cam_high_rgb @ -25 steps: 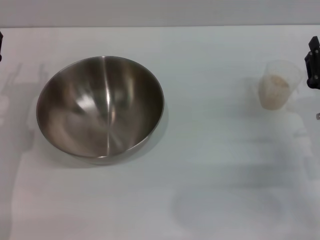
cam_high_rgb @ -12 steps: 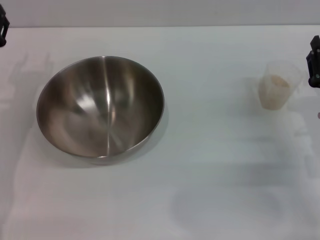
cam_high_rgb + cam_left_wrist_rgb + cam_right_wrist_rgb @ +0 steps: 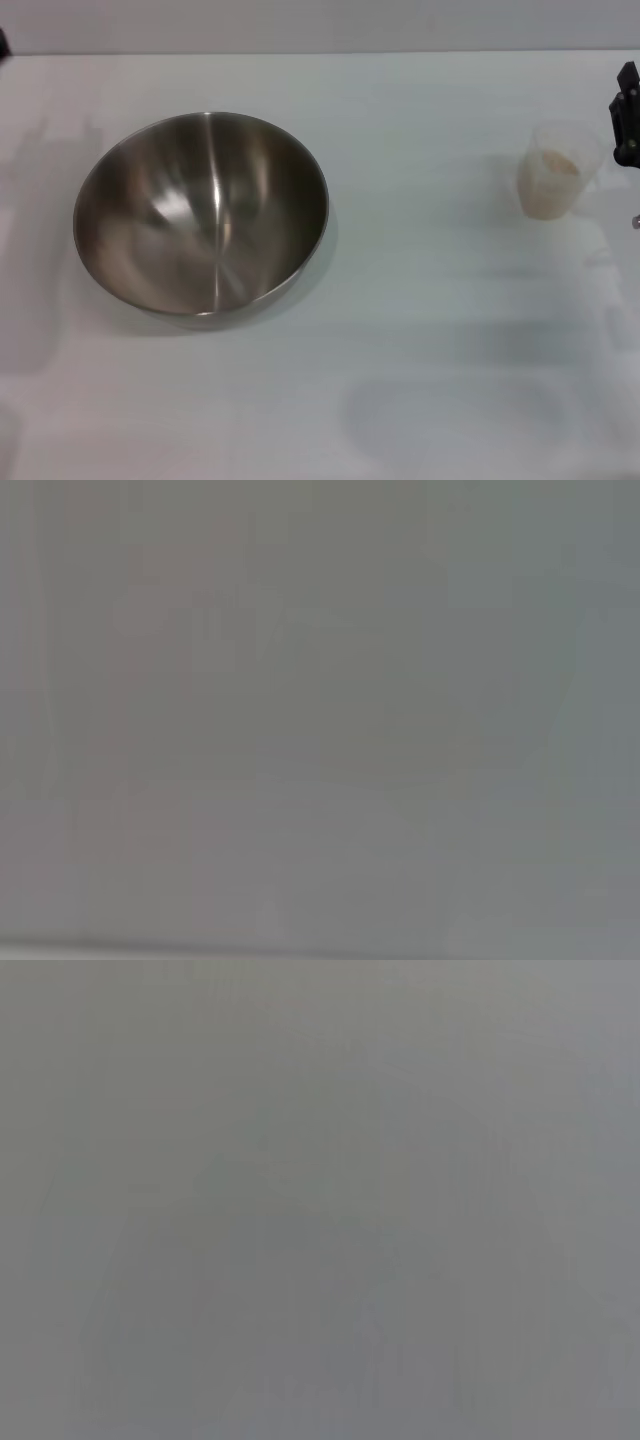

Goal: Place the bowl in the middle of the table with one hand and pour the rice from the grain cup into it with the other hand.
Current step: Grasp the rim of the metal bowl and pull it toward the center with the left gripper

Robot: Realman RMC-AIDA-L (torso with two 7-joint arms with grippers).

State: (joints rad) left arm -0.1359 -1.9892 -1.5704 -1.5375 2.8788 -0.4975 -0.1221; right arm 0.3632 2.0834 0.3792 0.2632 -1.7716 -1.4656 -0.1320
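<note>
The bowl (image 3: pixel 201 215) sits upright on the table (image 3: pixel 420 380), out toward nine o'clock from the table's middle; the grain cup (image 3: pixel 560 170) stands well apart at three o'clock, holding the rice (image 3: pixel 556 166) (a pale heap inside); the right gripper (image 3: pixel 626 120) is just beside the cup at the edge, its fingers' state I cannot tell; the left gripper (image 3: pixel 3 42) barely shows at ten o'clock, likewise unreadable.

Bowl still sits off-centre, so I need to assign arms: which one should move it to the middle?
Probably the left. The bowl lies on the robot's left half of the table, while the right gripper is at the far right edge beside the cup of rice.
</note>
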